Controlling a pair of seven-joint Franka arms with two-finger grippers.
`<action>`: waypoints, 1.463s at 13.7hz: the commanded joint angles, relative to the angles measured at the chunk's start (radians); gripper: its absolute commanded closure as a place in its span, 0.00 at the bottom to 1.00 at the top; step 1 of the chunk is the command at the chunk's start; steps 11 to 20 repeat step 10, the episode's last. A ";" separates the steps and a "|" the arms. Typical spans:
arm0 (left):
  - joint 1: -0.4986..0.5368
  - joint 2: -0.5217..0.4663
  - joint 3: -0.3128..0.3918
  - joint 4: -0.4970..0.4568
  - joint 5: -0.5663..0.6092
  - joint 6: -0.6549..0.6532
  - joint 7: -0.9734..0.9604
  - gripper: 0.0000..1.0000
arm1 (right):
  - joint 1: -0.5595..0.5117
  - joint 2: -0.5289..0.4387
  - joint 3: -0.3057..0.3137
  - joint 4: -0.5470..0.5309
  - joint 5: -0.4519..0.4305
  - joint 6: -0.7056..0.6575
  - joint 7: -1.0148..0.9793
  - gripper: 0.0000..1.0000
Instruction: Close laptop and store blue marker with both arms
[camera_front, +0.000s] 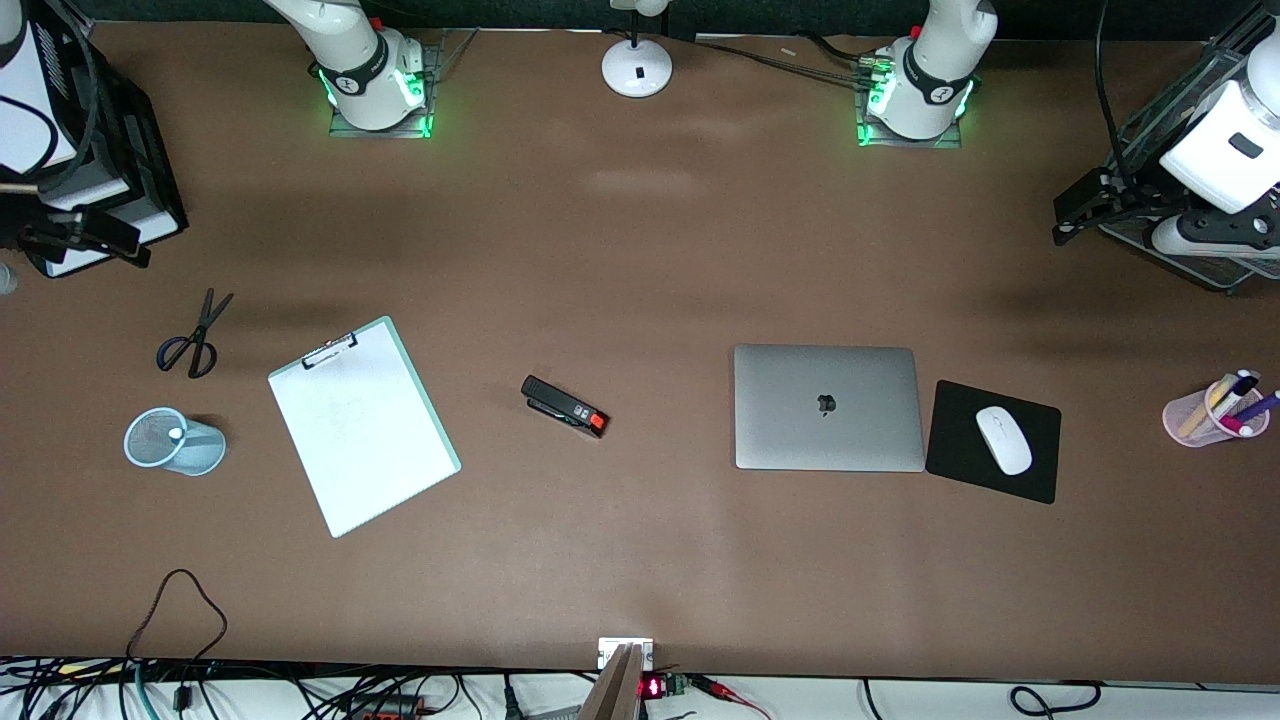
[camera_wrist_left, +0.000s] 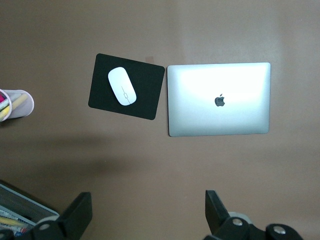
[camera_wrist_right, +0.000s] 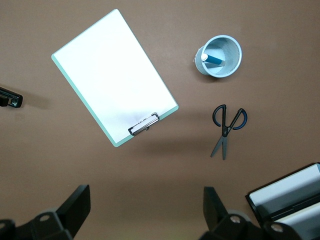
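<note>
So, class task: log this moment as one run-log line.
laptop: lid shut | blue marker: in blue mesh cup | left gripper: open above table | right gripper: open above table

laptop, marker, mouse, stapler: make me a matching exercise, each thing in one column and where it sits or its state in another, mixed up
Things:
1. laptop
2. blue marker
3. white mouse
4. stapler

Places or states:
A. on the black mouse pad
B. standing in the pale blue mesh cup
C. lid shut, flat on the table
D. lying on the bare table between the clipboard and the laptop

Pairs: 1-C, 2-B, 3-A, 4-D

Both the left gripper and the right gripper hang open, high over the table, holding nothing.
</note>
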 joint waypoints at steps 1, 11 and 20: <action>0.002 -0.013 0.000 -0.014 -0.003 0.012 0.025 0.00 | -0.004 -0.057 0.008 -0.061 -0.015 0.027 0.016 0.00; -0.008 -0.005 -0.008 -0.006 -0.001 0.012 0.028 0.00 | -0.004 -0.054 0.011 -0.043 -0.003 0.018 0.020 0.00; -0.008 -0.005 -0.008 -0.006 -0.001 0.012 0.028 0.00 | -0.004 -0.054 0.011 -0.043 -0.003 0.018 0.020 0.00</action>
